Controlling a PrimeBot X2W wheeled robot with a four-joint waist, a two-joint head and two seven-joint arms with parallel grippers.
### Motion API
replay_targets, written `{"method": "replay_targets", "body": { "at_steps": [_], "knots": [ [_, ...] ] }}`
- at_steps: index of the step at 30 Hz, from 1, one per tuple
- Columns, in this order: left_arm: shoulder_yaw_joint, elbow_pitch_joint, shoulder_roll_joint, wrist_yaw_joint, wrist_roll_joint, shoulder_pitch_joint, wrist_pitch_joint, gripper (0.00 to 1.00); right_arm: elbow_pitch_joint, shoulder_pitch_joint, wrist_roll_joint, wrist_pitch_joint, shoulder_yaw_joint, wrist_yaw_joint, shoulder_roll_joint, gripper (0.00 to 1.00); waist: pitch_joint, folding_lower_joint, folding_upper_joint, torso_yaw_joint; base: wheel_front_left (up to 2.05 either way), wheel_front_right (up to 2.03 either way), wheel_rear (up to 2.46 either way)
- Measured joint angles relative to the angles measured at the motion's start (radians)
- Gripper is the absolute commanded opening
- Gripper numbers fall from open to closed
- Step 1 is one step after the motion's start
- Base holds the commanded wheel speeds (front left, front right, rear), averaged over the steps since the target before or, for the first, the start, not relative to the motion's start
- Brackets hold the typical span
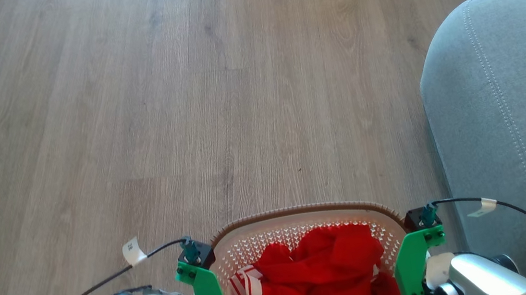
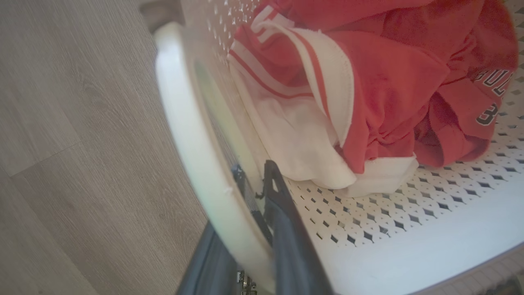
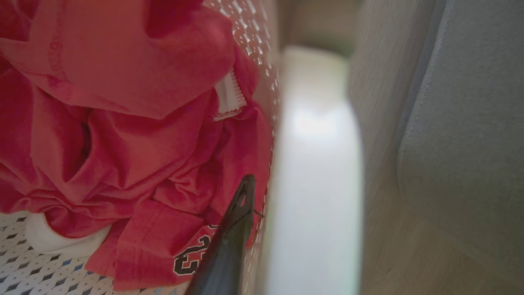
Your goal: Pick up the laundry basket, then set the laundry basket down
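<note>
**Holding the basket (image 1: pixel 300 213) by its side handles**

The left pincer (image 2: pixel 253 169) is clamped on the left handle (image 2: pixel 192 135). One dark finger (image 2: pixel 286 229) lies inside against the perforated wall and the other outside, with the white bar pinched between them. The right pincer (image 3: pixel 268 192) has one finger (image 3: pixel 235 221) inside, by the right handle (image 3: pixel 315 172). Its mate is hidden behind that blurred bar, so I cannot tell whether it has closed. The basket sits between the two arms at the bottom of the head view, with red and white clothes (image 1: pixel 314 271) heaped in it. Wood floor (image 1: pixel 182 102) lies ahead and a grey sofa (image 1: pixel 518 128) is close on the right.

This looks like the carry between pick-up and set-down. The next move likely calls for lowering both arms evenly, keeping the basket level and off the sofa. The pincers should open only once the base rests on the floor.

The base is cut off, so it is not certain whether it is clear of the floor. The near rim is mostly out of frame, and both handles are blurred.
</note>
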Motion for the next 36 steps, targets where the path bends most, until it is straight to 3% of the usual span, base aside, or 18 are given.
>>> {"method": "replay_targets", "body": {
  "at_steps": [36],
  "knots": [
    [-0.001, 0.009, -0.002, -0.002, 0.0, 0.001, 0.001, 0.0, -0.105, 0.063, -0.097, 0.065, -0.108, -0.008, 0.0, 0.0, -0.02, 0.0, 0.0, 0.0, 0.0, 0.0, 0.0]
  ]
}}
